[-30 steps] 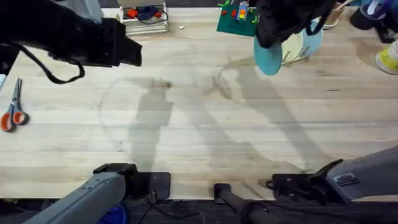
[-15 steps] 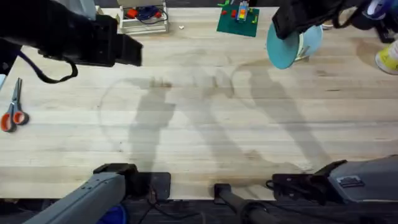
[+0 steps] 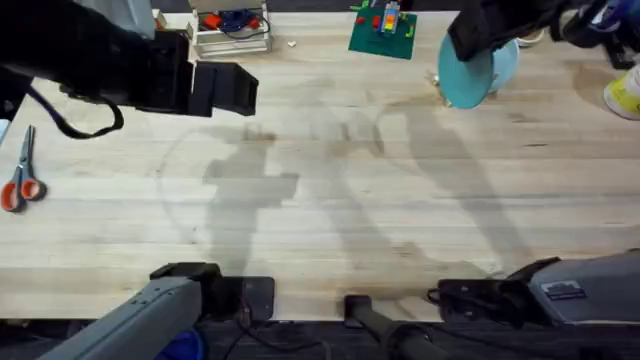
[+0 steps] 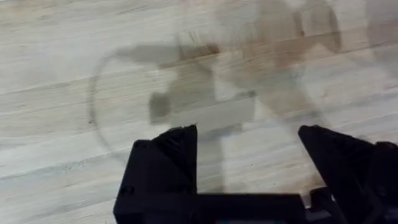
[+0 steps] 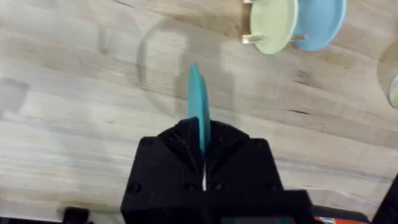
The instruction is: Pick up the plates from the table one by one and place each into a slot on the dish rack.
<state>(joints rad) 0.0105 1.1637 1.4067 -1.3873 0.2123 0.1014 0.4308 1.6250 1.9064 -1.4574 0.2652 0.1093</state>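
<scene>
No brand, label or writing is legible anywhere. The table (image 3: 330, 200) is a broad, pale butcher-block top with plank seams, faint ring stains and soft arm shadows. At its far edge sit a white slatted crate (image 3: 232, 30) and a green brick baseplate (image 3: 382, 35); orange-handled scissors (image 3: 20, 175) lie at the left. The left gripper (image 4: 249, 158) hangs over bare wood with its fingers spread. The right gripper (image 5: 202, 152) pinches the teal plate (image 5: 196, 102) on edge, at the far right beside the dish rack (image 5: 258, 38), where the cream plate (image 5: 273, 25) and light blue plate (image 5: 320, 22) stand.
</scene>
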